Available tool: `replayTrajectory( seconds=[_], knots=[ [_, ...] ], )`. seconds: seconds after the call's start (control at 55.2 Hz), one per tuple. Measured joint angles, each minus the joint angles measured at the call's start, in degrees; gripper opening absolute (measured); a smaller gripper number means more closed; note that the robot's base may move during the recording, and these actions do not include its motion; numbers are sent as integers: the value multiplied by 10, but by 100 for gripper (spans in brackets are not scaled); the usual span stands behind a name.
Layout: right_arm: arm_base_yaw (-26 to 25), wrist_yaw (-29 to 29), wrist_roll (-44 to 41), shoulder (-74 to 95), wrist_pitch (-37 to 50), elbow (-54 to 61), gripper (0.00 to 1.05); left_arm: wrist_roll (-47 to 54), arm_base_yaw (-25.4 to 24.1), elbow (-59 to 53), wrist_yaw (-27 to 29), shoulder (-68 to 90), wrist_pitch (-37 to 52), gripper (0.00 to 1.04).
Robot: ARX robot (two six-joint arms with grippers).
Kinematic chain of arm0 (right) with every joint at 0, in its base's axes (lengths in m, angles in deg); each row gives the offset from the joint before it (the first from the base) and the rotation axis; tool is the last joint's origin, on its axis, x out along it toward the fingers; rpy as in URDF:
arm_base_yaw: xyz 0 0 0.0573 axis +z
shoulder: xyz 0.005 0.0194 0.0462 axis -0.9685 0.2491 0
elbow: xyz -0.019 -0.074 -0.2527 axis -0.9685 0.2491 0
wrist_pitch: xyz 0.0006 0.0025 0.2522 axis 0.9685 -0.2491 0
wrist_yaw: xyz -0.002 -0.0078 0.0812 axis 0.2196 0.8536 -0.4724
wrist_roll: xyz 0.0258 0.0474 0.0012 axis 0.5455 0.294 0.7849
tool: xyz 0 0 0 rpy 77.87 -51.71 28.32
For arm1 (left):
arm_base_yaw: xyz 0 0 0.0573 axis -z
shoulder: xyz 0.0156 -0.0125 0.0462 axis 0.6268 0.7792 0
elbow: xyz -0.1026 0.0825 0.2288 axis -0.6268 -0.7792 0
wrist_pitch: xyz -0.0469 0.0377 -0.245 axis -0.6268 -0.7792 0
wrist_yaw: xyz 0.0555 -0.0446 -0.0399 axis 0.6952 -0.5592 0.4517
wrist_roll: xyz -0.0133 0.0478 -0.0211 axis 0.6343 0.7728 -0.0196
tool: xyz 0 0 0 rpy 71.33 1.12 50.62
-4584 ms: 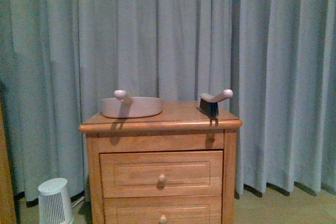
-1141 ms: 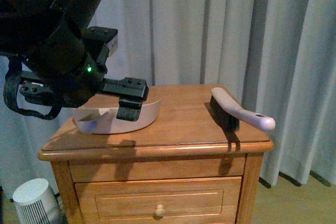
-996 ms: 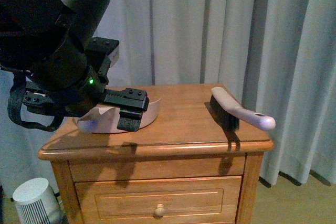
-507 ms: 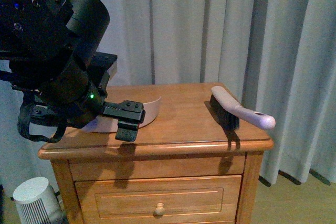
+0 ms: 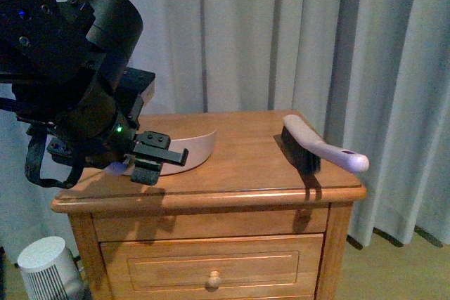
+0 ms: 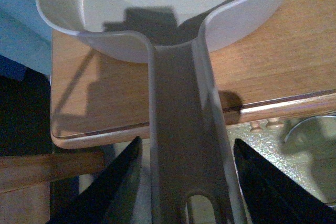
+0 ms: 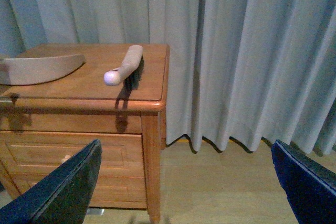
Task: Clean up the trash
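Backdrop first: a grey pleated curtain [image 5: 281, 40], and in front of it the honey-coloured wooden nightstand [image 5: 246, 173]. The bulky black left arm [image 5: 77, 96] looms over its left end, going for the pale beige plastic dustpan [image 5: 197, 147] lying on top. Across the top lies the lilac-handled, black-bristled hand brush [image 5: 309, 144], handle poking off the edge. Down to the left gripper [image 6: 186, 145]: jaws spread, straddling the dustpan's long flat handle [image 6: 181, 103], a gap showing on both sides, nothing pinched yet. The job now looks like a clean grab: keep the handle centred, close squarely on the shaft above the hanging slot, and lift level so the pan doesn't skid. The right gripper [image 7: 184, 150] hangs well off to the side, spread wide and empty. The trash? No white scrap shows in any view.
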Motion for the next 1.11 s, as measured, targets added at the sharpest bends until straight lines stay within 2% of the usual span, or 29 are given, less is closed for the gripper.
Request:
replayTrajectory(
  seconds=[0.127,0.163,0.471,0.67,0.87,1.105],
  knots=[
    [0,0,0,0,0,0,97,2,-1,0,1,0,0,32],
    [0,0,0,0,0,0,97,2,-1,0,2,0,0,29],
    [0,0,0,0,0,0,97,1,-6,0,-3,-2,4,29],
    [0,0,0,0,0,0,97,5,-15,-26,-2,-43,43,28],
    [0,0,0,0,0,0,97,12,-16,-53,-8,-128,75,28],
    [0,0,0,0,0,0,97,55,-15,-142,2,-279,166,28]
  ],
)
